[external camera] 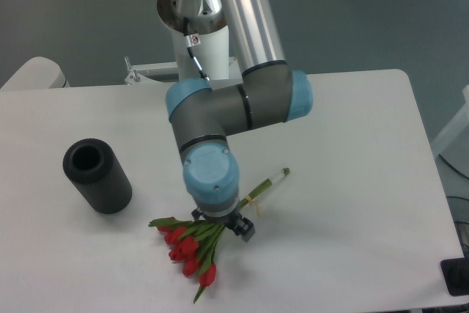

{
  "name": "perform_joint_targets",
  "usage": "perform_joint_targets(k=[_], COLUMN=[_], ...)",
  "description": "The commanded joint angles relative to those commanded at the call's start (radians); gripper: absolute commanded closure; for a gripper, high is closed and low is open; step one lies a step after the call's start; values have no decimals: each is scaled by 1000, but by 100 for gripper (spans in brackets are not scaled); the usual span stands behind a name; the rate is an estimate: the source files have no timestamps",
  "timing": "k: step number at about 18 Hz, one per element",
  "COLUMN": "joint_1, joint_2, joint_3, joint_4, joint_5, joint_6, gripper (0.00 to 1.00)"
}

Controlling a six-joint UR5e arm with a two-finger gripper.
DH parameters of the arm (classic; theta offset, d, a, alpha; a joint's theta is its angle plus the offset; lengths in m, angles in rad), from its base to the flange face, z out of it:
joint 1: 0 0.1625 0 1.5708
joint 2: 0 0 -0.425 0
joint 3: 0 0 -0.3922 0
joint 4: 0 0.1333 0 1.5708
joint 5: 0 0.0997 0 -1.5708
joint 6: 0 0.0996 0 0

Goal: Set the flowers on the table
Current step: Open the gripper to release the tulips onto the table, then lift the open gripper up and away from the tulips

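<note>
Since the flowers (192,248) lie low against the white surface (352,181), front of centre, I read the placing as nearly done. My end effector (223,223) sits right over the bunch, about where the leaves meet the stems, wrist pointing straight down. That top-down pose makes sense: long thin stems are easiest to pinch across the middle and lay flat.

Red buds fan out toward the front edge, one bud furthest down. Green leaves spread left of the wrist. Stems run up and right from under me, with a pale tie around them just beside my wrist; the stem ends point to the far right side.

Jaw state: cannot tell. The blue wrist cap hides most of the fingers; only a dark bit shows on the right. Could be clamped on the bunch, could be let go. The buds rest on the surface.

Black cylinder (97,176) stands upright on the left, open mouth toward the camera, well apart from the bunch. Not part of this step.

Judgement: cannot tell whether the release is done; once it is, next is to lift straight up.
</note>
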Motion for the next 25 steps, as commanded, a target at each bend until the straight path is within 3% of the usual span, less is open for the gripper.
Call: perform_joint_targets(k=[9,14,25], joint_1=[150,221,229], joint_2=[5,-17,-43], joint_3=[21,48,57], joint_4=[0,0,6], joint_5=[-60,-77,-40], joint_6=[419,552,579], gripper=[0,0,0])
